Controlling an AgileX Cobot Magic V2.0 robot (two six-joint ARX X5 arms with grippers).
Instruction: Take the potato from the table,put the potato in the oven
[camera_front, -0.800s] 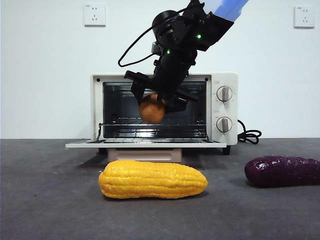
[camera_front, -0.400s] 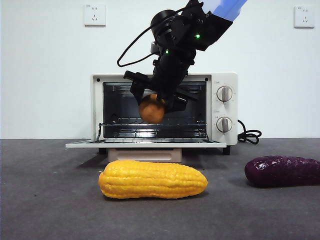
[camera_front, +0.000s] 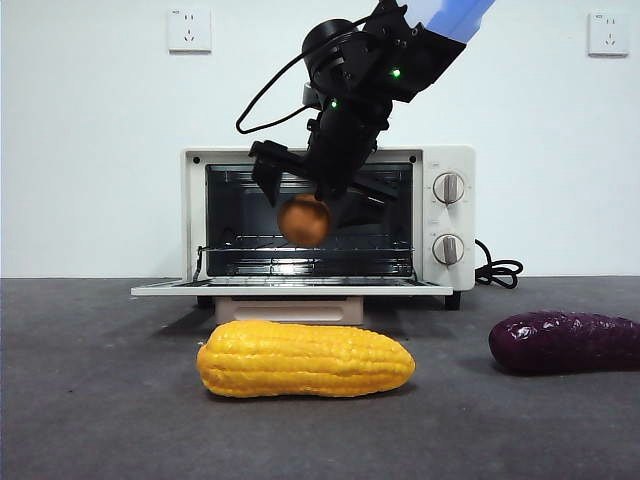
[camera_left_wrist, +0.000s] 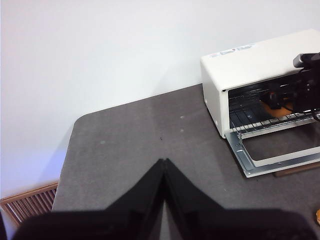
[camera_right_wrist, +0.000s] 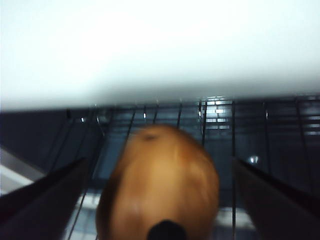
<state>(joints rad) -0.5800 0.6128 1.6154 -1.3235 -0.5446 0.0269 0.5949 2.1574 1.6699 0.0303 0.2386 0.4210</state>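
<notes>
Over the oven's (camera_front: 328, 218) dropped door, right gripper (camera_front: 310, 195) spread wide, potato (camera_front: 304, 220) loose between the jaws above the rack, so best pull straight back without nudging it; left gripper (camera_left_wrist: 164, 167) closed, empty, waiting over the surface (camera_left_wrist: 135, 140).
</notes>
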